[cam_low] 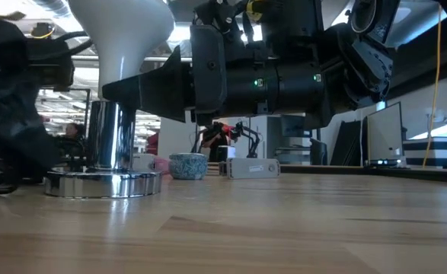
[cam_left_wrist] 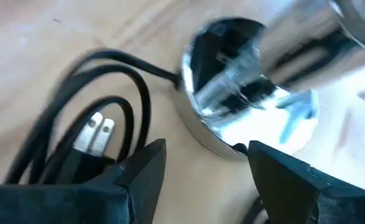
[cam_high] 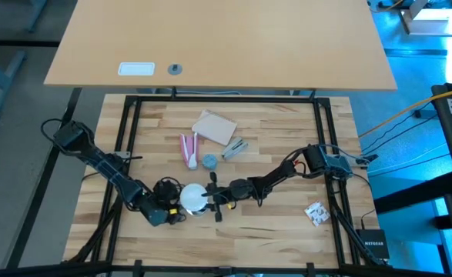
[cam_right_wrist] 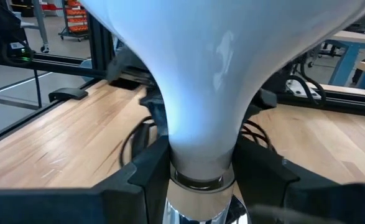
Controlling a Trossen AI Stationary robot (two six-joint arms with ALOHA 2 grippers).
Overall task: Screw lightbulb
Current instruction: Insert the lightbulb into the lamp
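Observation:
The lightbulb is pale white. It stands upright, dome up, with its narrow end in the socket on top of a chrome lamp stem. The stem rises from a round chrome base disc with a black cord. My right gripper comes from the table's right and is shut on the bulb; from above the bulb shows between both grippers. My left gripper is open, its fingers on either side of the disc's rim. I cannot tell whether they touch it. My right gripper pinches the bulb's narrow neck between its two fingers, just above the silvery ring of the screw base. The fingers come in level from the table's right. The bulb stands upright with its lower end in the socket, and the dome flares out above the fingers.
The cord's plug lies coiled beside the base on the left gripper's side. Farther back on the table lie a light-blue cap, pink pieces, a cardboard piece and a small grey part. A small packet lies at the right.

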